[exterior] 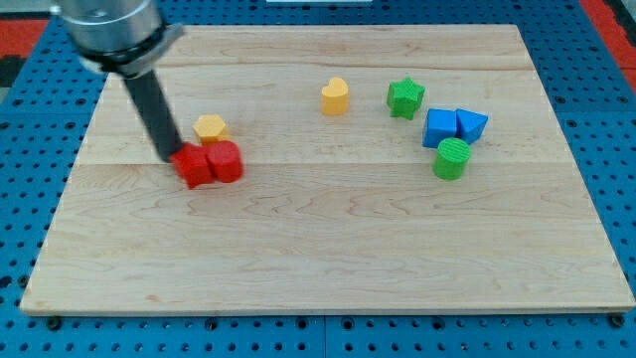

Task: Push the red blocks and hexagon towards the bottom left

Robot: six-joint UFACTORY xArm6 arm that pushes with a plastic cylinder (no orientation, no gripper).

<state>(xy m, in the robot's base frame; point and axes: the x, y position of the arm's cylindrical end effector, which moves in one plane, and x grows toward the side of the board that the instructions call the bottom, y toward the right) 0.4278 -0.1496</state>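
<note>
Two red blocks lie side by side left of the board's middle: a left red block (194, 166) and a right red block (227, 161), touching each other. A yellow hexagon (210, 128) sits just above them, right up against them. My tip (169, 156) is at the upper left corner of the left red block, touching or nearly touching it, and to the lower left of the hexagon. The dark rod rises from the tip toward the view's top left.
A yellow block (335, 96) sits at upper middle. At the right are a green star (405, 97), a blue cube (440, 127), a blue triangular block (471, 125) and a green cylinder (452, 158). The wooden board (328, 259) lies on a blue pegboard.
</note>
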